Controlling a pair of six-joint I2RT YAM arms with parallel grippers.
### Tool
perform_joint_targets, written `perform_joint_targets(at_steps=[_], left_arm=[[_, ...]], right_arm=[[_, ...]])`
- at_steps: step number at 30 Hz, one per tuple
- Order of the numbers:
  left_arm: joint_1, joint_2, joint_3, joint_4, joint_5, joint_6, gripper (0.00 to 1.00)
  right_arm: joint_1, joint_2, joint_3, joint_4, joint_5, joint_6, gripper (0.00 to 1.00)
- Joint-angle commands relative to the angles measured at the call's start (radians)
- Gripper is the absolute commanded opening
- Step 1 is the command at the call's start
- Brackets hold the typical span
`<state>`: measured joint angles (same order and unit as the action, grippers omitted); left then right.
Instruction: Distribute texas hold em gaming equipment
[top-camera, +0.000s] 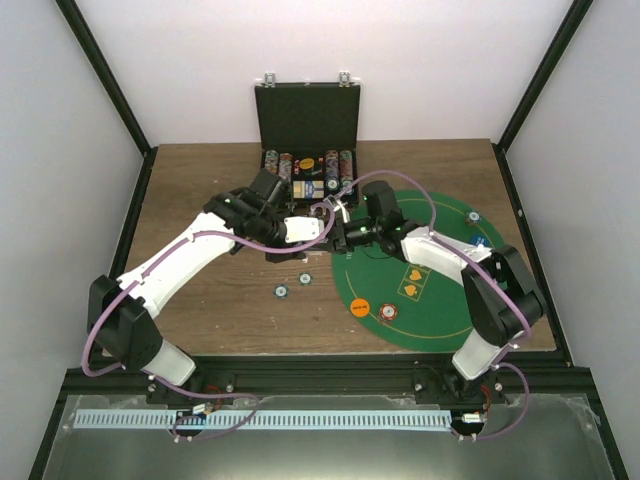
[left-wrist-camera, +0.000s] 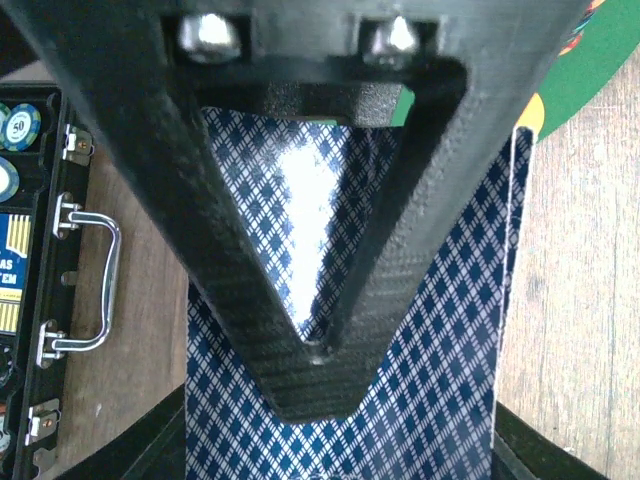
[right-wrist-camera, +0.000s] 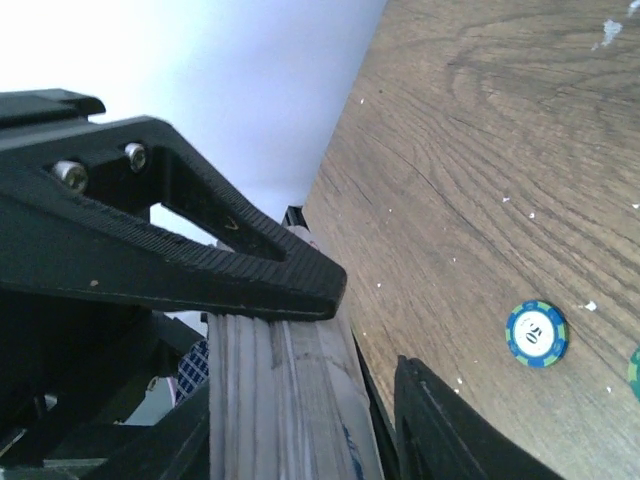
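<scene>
Top external view: both arms are seen reaching to the middle of the wooden counter (top-camera: 200, 170). There the left end effector (top-camera: 325, 232) and the right end effector (top-camera: 346, 236) are brought tip to tip, just in front of the open black case (top-camera: 307, 118). Rows of chips (top-camera: 305, 163) are held in the case's tray. Two teal chips (top-camera: 282, 291) are laid on bare wood near the left edge of the green felt mat (top-camera: 440, 310). An orange disc (top-camera: 361, 309) and a red chip (top-camera: 388, 314) are set side by side on the mat's near part, and a blue disc (top-camera: 481, 241) is placed towards its far right rim.

Left wrist view: the deck of cards (left-wrist-camera: 440, 330), its blue diamond-patterned back turned to the camera, is shown clamped in the left end effector (left-wrist-camera: 312, 400). The upper finger (left-wrist-camera: 300, 320) is pressed flat on the back, and the lower one is glimpsed behind the deck's bottom corners. The case's metal handle (left-wrist-camera: 95, 280) is seen at left.

Right wrist view: the deck (right-wrist-camera: 280, 400) is pictured edge-on between the fingers of the right end effector (right-wrist-camera: 368, 330). One finger (right-wrist-camera: 200, 260) is laid against the top of the stack, while a thin dark gap is left beside the other (right-wrist-camera: 450, 430). Whether this end effector is clamped on the cards cannot be told. A striped chip marked 50 (right-wrist-camera: 537, 334) is seen lying flat on the counter, well apart.
</scene>
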<state>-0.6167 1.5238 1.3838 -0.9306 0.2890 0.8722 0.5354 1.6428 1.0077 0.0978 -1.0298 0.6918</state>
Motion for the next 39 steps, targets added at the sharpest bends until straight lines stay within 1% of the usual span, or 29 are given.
perform_joint_targets(at_steps=[1, 4, 5, 8, 10, 13, 15, 18, 19, 21, 22, 23, 24, 25, 29, 32, 35, 39], left_arm=[[-0.003, 0.008, 0.019, 0.032, 0.009, 0.002, 0.53], [-0.002, 0.011, 0.011, 0.040, 0.008, 0.002, 0.55], [-0.003, 0.010, 0.006, 0.045, 0.008, 0.000, 0.58], [0.000, 0.019, -0.019, 0.053, -0.004, 0.020, 0.74], [0.002, 0.026, -0.039, 0.069, -0.025, 0.037, 0.81], [0.004, 0.044, -0.039, 0.079, -0.040, 0.028, 0.84], [0.003, 0.054, -0.026, 0.072, -0.026, 0.018, 0.83], [0.005, 0.053, -0.019, 0.067, 0.007, 0.011, 0.66], [0.003, 0.050, -0.019, 0.067, 0.020, 0.010, 0.62], [0.004, 0.039, -0.021, 0.067, 0.046, 0.010, 0.60], [0.003, 0.032, -0.021, 0.066, 0.059, 0.011, 0.59], [0.003, 0.027, -0.020, 0.065, 0.067, 0.012, 0.57], [0.004, 0.024, -0.018, 0.060, 0.072, 0.013, 0.56], [0.004, 0.021, -0.017, 0.056, 0.071, 0.012, 0.54], [0.004, 0.020, -0.023, 0.059, 0.038, 0.008, 0.53], [0.005, 0.018, -0.034, 0.069, 0.014, 0.009, 0.52], [0.006, 0.016, -0.035, 0.073, 0.006, 0.006, 0.52], [0.006, 0.016, -0.037, 0.073, 0.002, 0.005, 0.51]], right_arm=[[0.024, 0.021, 0.040, 0.038, -0.029, 0.017, 0.36], [0.025, 0.021, 0.042, 0.038, -0.046, 0.015, 0.19], [0.025, 0.018, 0.041, 0.039, -0.054, 0.012, 0.13], [0.024, 0.006, 0.041, 0.014, -0.061, -0.016, 0.01], [0.025, -0.003, 0.040, 0.003, -0.066, -0.031, 0.01], [0.025, -0.014, 0.034, -0.003, -0.082, -0.046, 0.01], [0.025, -0.019, 0.038, -0.023, -0.082, -0.067, 0.01], [0.025, -0.026, 0.041, -0.034, -0.088, -0.079, 0.01], [0.025, -0.026, 0.043, -0.040, -0.088, -0.083, 0.01], [0.025, -0.026, 0.051, -0.062, -0.077, -0.100, 0.01], [0.025, -0.026, 0.055, -0.074, -0.068, -0.108, 0.01], [0.025, -0.026, 0.059, -0.085, -0.059, -0.116, 0.04], [0.025, -0.026, 0.063, -0.097, -0.048, -0.122, 0.10], [0.025, -0.026, 0.068, -0.110, -0.035, -0.129, 0.14], [0.025, -0.040, 0.074, -0.151, 0.020, -0.151, 0.32], [0.022, -0.054, 0.077, -0.207, 0.067, -0.175, 0.41], [0.018, -0.066, 0.071, -0.243, 0.101, -0.192, 0.43], [0.009, -0.087, 0.071, -0.292, 0.148, -0.212, 0.43]])
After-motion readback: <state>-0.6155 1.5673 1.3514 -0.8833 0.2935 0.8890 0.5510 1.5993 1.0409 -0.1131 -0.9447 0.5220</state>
